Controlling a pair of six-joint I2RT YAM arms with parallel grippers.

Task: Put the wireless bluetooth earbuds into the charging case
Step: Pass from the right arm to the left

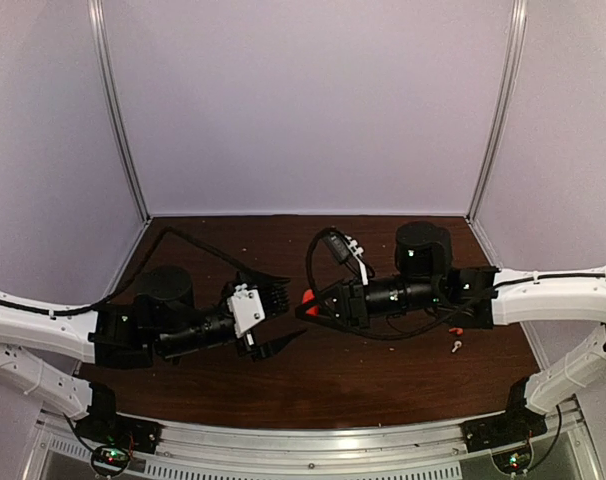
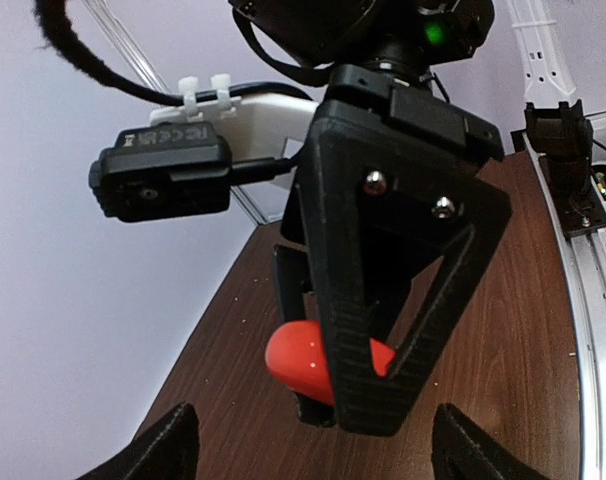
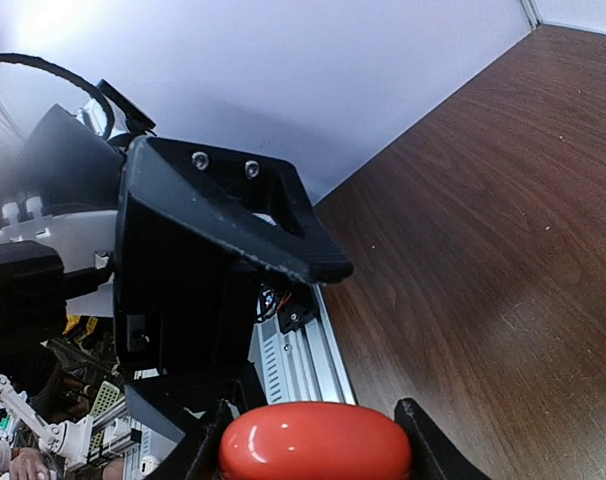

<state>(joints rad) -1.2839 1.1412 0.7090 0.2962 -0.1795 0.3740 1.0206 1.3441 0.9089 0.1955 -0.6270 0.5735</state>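
My right gripper (image 1: 306, 303) is shut on a glossy red charging case (image 3: 313, 442), which hangs well above the table between the fingers (image 3: 421, 440). The left wrist view shows the case (image 2: 301, 362) partly hidden behind the right gripper's black finger frame. My left gripper (image 1: 286, 313) faces it from the left, open, its fingertips (image 2: 169, 448) on either side and short of the case, holding nothing. Two tiny earbuds lie on the table under the right arm, one red-orange (image 1: 455, 332) and one white (image 1: 455, 346).
A dark wooden table (image 1: 383, 375) is bounded by pale walls at the back and sides. A metal rail (image 1: 323, 440) runs along the near edge. The right wrist's black camera and cable (image 1: 335, 245) stick up above the gripper.
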